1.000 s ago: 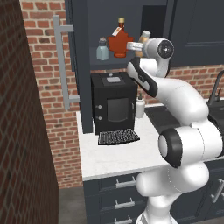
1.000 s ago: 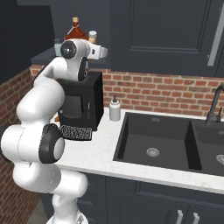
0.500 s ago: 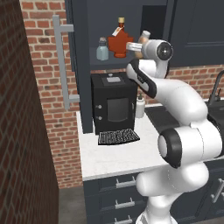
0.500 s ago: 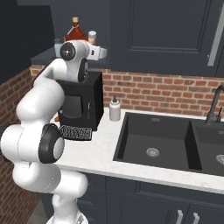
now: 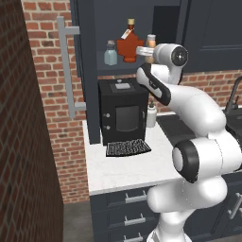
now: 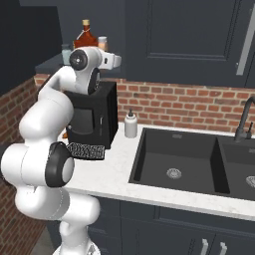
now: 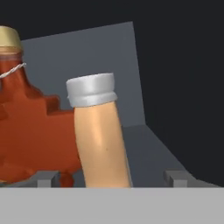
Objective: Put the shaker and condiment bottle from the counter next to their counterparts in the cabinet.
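Jaws now spread off small orange-tan condiment bottle (image 7: 101, 140), gripper (image 7: 109, 177) open; light, rigid, slick—grab mid-body if regripping.

Black coffee machine (image 5: 123, 112), squeeze bottle (image 6: 130, 124), sink (image 6: 174, 162)

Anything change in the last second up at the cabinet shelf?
The end effector has opened, letting go of the condiment bottle, which stands on the cabinet shelf beside the red maple-leaf bottle. The arm, the shaker and the coffee machine stayed put.
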